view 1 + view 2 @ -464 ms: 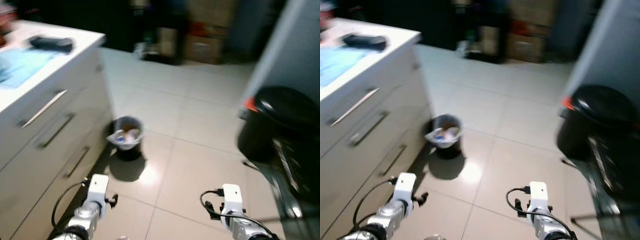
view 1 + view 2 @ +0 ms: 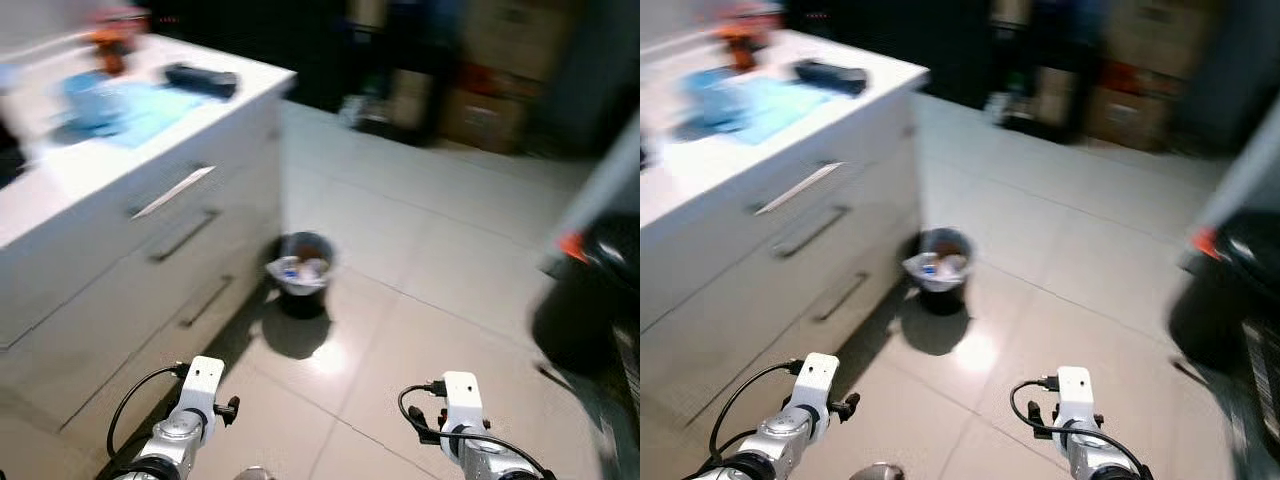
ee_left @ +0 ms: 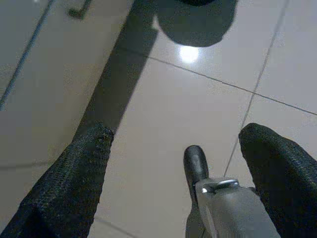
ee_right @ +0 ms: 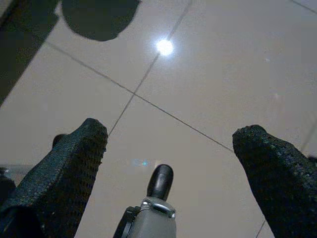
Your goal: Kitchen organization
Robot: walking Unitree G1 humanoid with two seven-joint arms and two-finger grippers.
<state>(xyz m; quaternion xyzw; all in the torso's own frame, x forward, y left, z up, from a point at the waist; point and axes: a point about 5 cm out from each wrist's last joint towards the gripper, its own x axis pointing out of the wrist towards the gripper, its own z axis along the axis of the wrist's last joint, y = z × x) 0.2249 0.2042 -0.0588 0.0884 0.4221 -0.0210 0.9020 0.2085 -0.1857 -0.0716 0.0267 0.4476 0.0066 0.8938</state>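
On my head cameras I see a white kitchen counter with three handled drawers (image 2: 150, 250) filling the left half of the frame. On its top, upper left, lie a light blue cloth (image 2: 125, 108), a flat black object (image 2: 201, 79) and a blurred orange-red item (image 2: 112, 40). A small dark bin lined with a pale bag and holding rubbish (image 2: 301, 270) stands on the glossy pale tiled floor (image 2: 420, 250) near the frame's centre, just beside the counter's lowest drawer. A large black rounded bin (image 2: 590, 300) sits at the right edge, blurred. Stacked brown cardboard boxes (image 2: 490, 90) are at the upper right.

Both silver arms are low at the bottom edge. My left gripper (image 3: 173, 163) hangs over bare tile, fingers spread apart and empty. My right gripper (image 4: 168, 153) is likewise spread wide over tile, holding nothing.
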